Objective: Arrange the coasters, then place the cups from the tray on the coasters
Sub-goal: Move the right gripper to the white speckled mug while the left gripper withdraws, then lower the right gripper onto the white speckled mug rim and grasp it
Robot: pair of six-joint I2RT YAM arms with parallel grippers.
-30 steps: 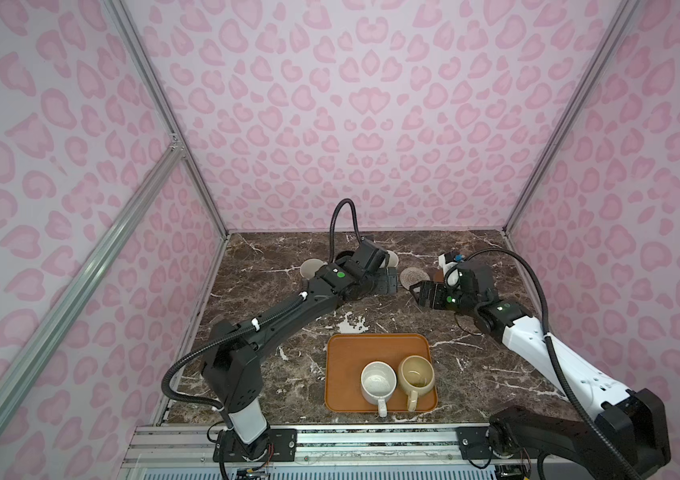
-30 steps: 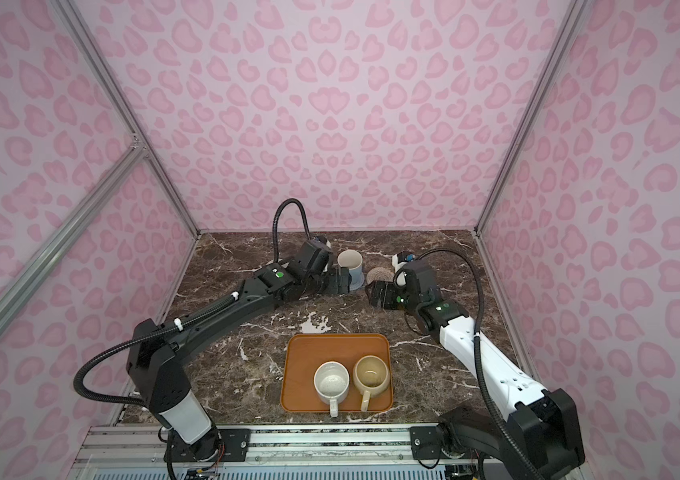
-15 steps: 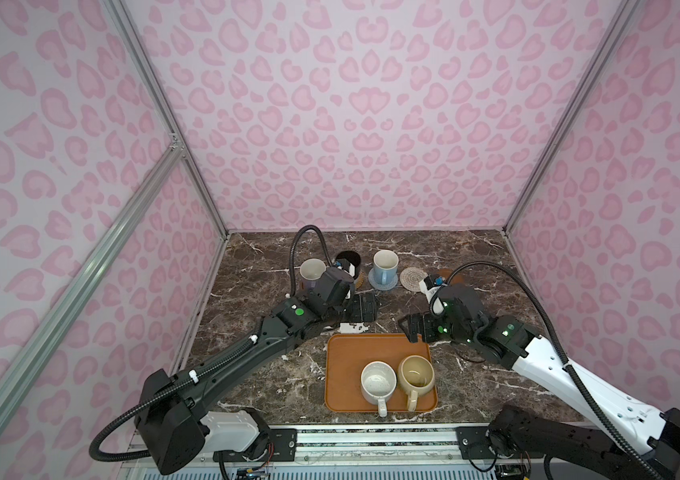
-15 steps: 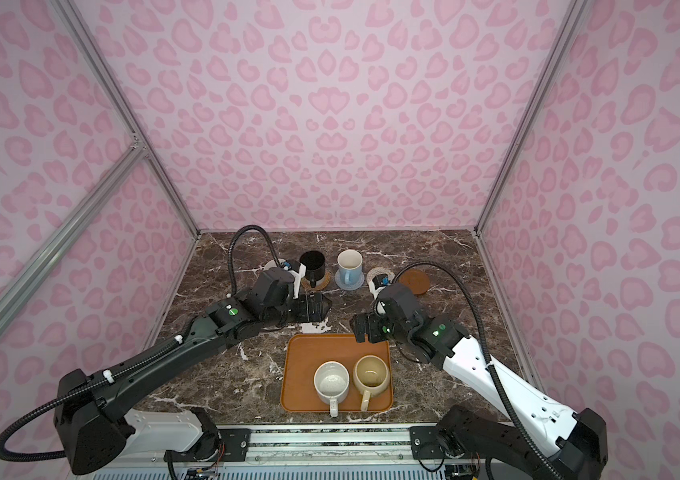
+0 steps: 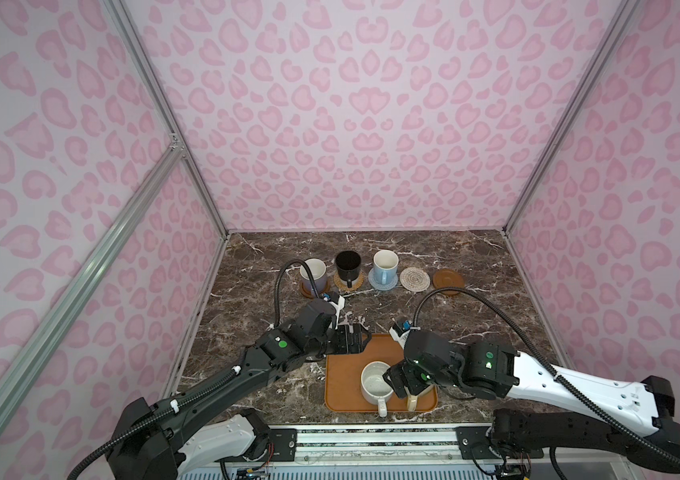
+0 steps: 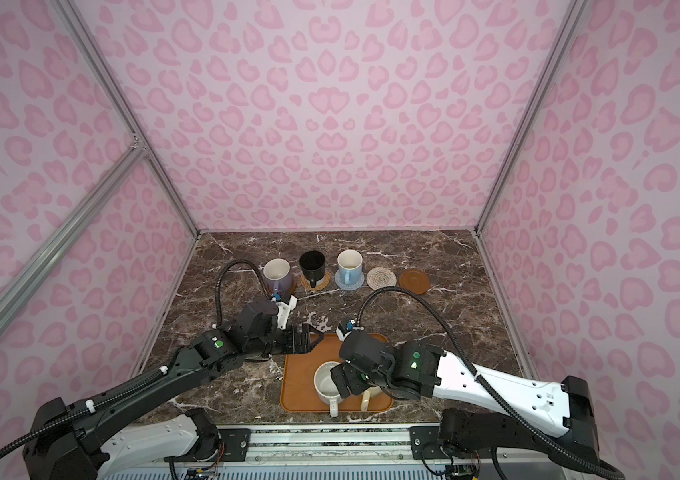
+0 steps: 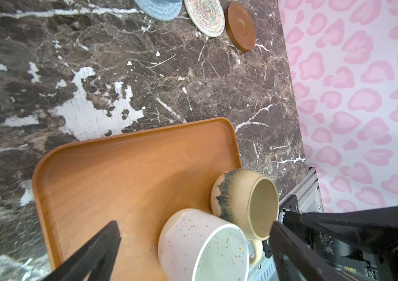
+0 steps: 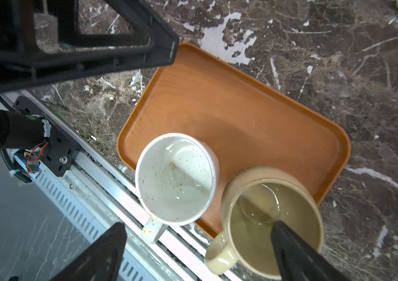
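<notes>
The tray (image 5: pixel 342 370) lies at the near edge of the desk (image 5: pixel 246 299). On the tray's near half two mugs stand upright side by side: the speckled white mug (image 5: pixel 374 380) and, to its right, the beige mug (image 8: pixel 273 219). The left hand (image 7: pixel 194 225) hangs above the tray's far left corner, fingers apart, holding nothing. The right hand (image 8: pixel 198 223) is over the tray's near right part, fingers apart too. One of its fingers (image 8: pixel 290 243) crosses the beige mug's mouth; whether it is inside or above, I cannot tell. Beyond the tray's far edge runs a row:
- the lavender mug (image 5: pixel 314 274) on a brown coaster (image 5: pixel 308 293)
- the black mug (image 5: pixel 348 266) on an orange coaster (image 5: pixel 357 284)
- the blue mug (image 5: pixel 385 266) on a grey-blue coaster (image 5: pixel 390 282)
- a cream coaster (image 5: pixel 414 279) and a second brown coaster (image 5: pixel 448 282), both uncovered
</notes>
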